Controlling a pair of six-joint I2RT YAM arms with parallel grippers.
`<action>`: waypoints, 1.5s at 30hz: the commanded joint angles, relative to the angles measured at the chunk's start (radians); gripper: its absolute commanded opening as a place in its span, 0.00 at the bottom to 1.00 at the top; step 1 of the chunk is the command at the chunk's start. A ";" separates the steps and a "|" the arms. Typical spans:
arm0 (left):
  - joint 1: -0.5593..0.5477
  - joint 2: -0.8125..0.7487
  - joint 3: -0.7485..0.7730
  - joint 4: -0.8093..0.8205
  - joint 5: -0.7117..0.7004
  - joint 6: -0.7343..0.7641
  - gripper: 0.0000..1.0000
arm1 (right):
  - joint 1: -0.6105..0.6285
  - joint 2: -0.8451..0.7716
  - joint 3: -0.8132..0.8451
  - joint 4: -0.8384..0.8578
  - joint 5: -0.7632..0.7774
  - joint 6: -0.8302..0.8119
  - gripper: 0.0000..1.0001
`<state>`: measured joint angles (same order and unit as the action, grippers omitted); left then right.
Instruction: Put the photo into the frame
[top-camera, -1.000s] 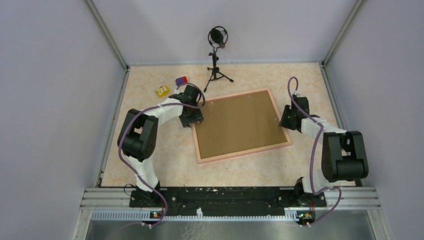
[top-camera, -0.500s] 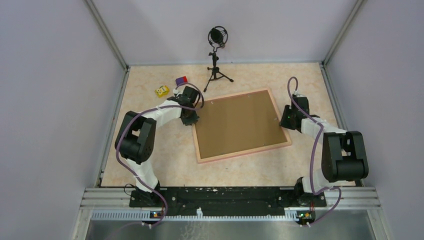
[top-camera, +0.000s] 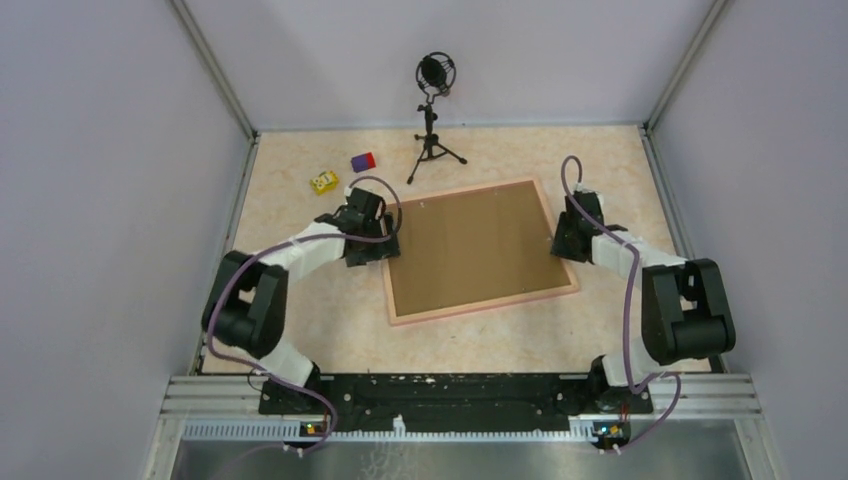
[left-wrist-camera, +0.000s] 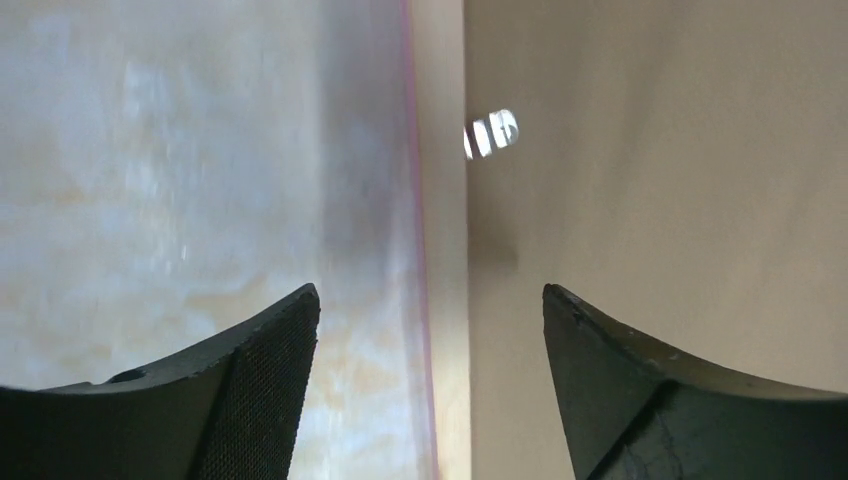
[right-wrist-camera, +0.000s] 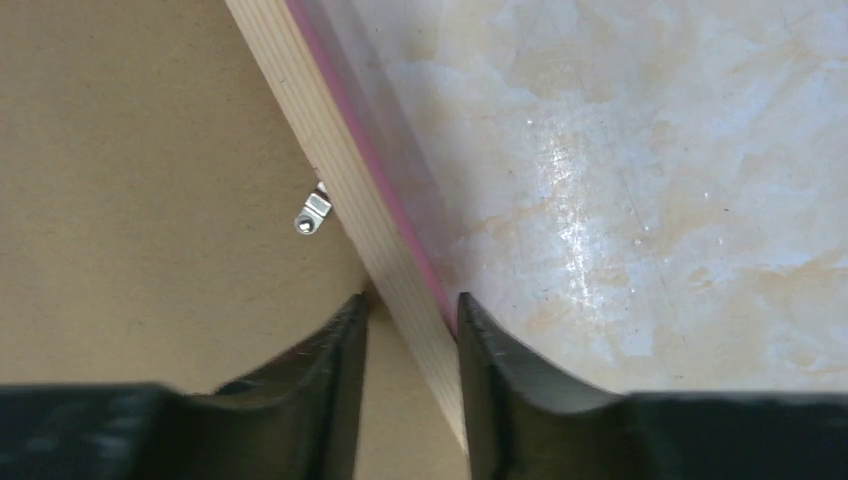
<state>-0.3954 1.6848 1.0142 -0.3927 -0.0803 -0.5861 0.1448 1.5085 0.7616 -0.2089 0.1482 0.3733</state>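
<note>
Pink-bordered wooden picture frame (top-camera: 485, 306) lay face-down on beige marbled table (top-camera: 350, 335), brown backing board (top-camera: 478, 250) uppermost. Photo not visible. Right gripper (right-wrist-camera: 410, 330) clamped on right rail. Left gripper (left-wrist-camera: 430, 310) spread wide astride left rail. Advised: close left squarely, lift level.

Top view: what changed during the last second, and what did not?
The left gripper, jaws open, drew nearer along the left rail of the thin pink-edged wooden frame. The right gripper, pinching the right rail, edged left, and the frame shifted slightly left. The black microphone stand stayed.
</note>
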 joint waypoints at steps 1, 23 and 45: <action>-0.013 -0.286 -0.091 0.050 0.128 0.123 0.90 | 0.044 0.027 0.027 -0.163 0.056 0.036 0.29; -1.050 -0.070 -0.194 0.819 -0.471 1.306 0.99 | 0.060 -0.318 0.220 -0.488 -0.145 0.064 0.00; -0.983 0.297 -0.108 1.428 -0.818 1.704 0.36 | 0.059 -0.398 0.191 -0.473 -0.226 0.098 0.00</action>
<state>-1.3880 2.0377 0.8673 0.9989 -0.8963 1.1419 0.2066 1.1519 0.9245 -0.7246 -0.0544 0.4473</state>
